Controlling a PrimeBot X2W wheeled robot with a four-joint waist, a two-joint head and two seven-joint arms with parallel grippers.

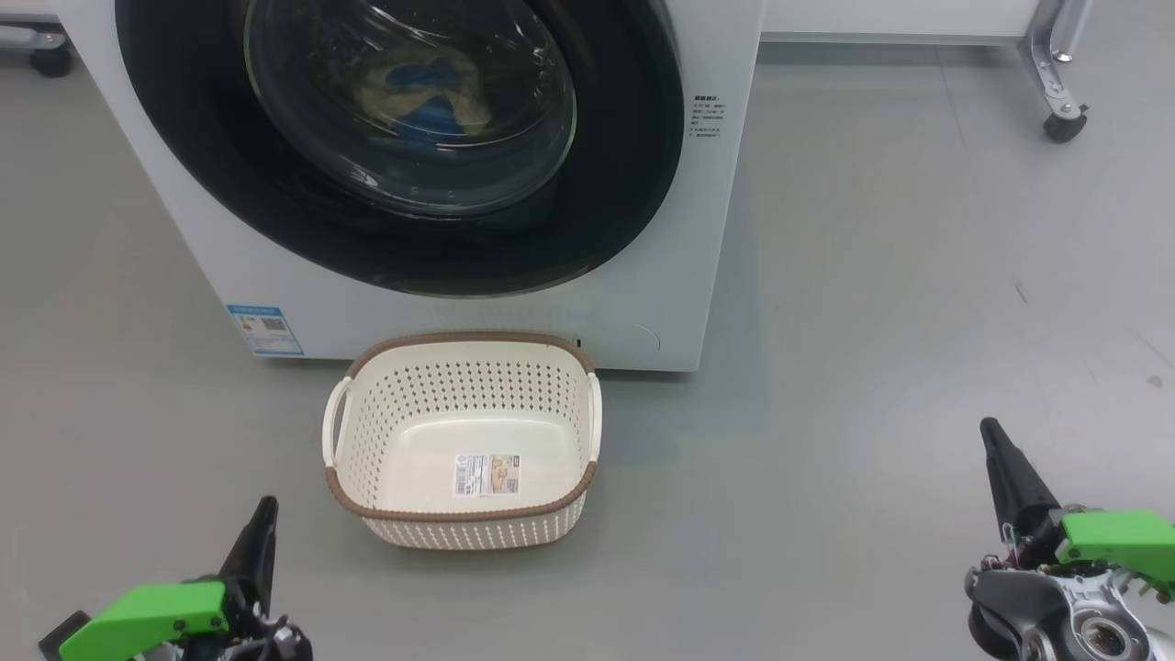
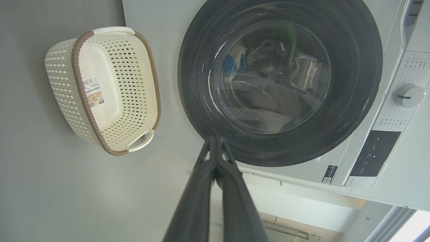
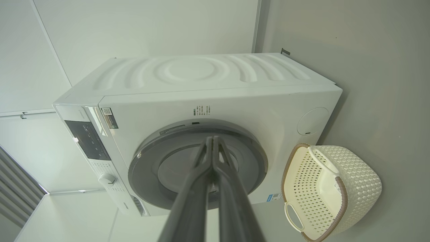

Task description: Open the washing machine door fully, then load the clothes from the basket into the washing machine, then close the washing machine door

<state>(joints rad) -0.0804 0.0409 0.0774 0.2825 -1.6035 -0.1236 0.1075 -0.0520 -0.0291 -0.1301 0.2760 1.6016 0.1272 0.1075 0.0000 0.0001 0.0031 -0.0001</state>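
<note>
The white washing machine [image 1: 477, 317] stands ahead with its black-rimmed round door [image 1: 624, 184] shut against the front. Through the glass I see the clothes [image 1: 431, 92], pale cream with a bright blue piece, lying inside the drum. The cream basket [image 1: 464, 367] sits on the floor just in front of the machine, holding nothing but the label on its bottom. My left gripper [image 1: 266, 509] is low at the left, shut and holding nothing. My right gripper [image 1: 990, 431] is low at the right, also shut, well clear of the basket. In the wrist views both finger pairs [image 2: 215, 148] [image 3: 213, 148] are pressed together.
Grey floor [image 1: 872, 367] stretches around the machine and basket. A caster of a metal frame [image 1: 1065, 124] stands at the back right, another wheel [image 1: 50, 60] at the back left. The machine's control knob [image 2: 408, 95] and dark panel [image 2: 374, 153] sit beside the door.
</note>
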